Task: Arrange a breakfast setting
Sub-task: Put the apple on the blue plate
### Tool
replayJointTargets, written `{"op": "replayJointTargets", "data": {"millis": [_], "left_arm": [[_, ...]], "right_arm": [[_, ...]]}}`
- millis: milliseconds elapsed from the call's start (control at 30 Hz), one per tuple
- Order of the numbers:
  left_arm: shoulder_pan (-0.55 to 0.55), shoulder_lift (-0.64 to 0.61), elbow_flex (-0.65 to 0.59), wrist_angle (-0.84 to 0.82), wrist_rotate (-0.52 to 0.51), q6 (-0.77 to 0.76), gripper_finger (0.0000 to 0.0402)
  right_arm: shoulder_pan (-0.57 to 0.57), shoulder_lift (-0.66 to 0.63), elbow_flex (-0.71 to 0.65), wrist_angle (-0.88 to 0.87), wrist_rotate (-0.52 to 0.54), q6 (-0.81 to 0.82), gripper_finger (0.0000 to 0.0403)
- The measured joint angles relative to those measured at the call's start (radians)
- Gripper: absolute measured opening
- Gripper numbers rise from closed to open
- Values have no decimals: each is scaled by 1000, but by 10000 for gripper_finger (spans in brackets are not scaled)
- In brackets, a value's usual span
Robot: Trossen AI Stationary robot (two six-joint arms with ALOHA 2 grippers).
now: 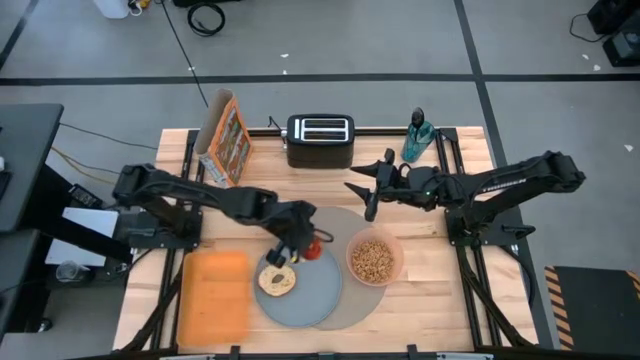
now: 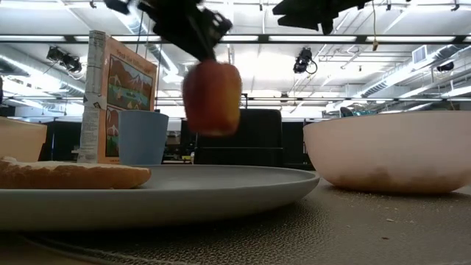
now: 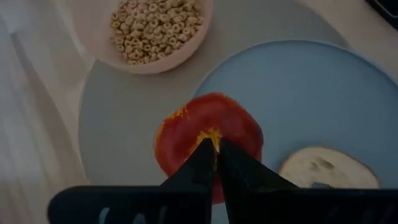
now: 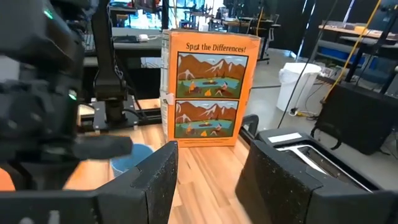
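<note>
A small red apple [image 3: 186, 134] hangs in the air under my left gripper [image 3: 216, 148], which is shut on its top. It hangs over the edge of the blue-grey plate [image 1: 310, 295], which lies on the round grey mat [image 1: 345, 218]. A toasted bagel half [image 1: 276, 280] lies on the plate. The pink bowl of cereal [image 1: 374, 258] stands on the mat's right part. My right gripper [image 1: 362, 195] hovers open above the table behind the mat, holding nothing. My left gripper pinches the apple at its yellowish stem hollow [image 3: 210, 132] between its two fingertips; the stem itself is hidden between them. The fingers come slanting down from above. The apple [image 2: 212, 97] hangs below them, clear of the plate [image 2: 221, 190].
A black toaster [image 1: 320, 140] and a cereal box [image 1: 228, 138] stand along the far edge, with a teal bottle [image 1: 417, 135] at the far right. An orange tray [image 1: 213, 295] lies left of the plate. A blue cup [image 2: 142, 136] stands near the box.
</note>
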Motion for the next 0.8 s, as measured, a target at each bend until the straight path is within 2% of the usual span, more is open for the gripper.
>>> {"op": "replayJointTargets", "data": {"millis": [167,400,800], "left_arm": [[41,78,0,54,52,1,18],[45,156,0,50,120,0,18],[44,133,0,30,183,0,18]], "right_arm": [[0,-15,0,-57,0,-1,208],[0,-14,0,-108,0,9,208],[0,-14,0,-97,0,9,208]]}}
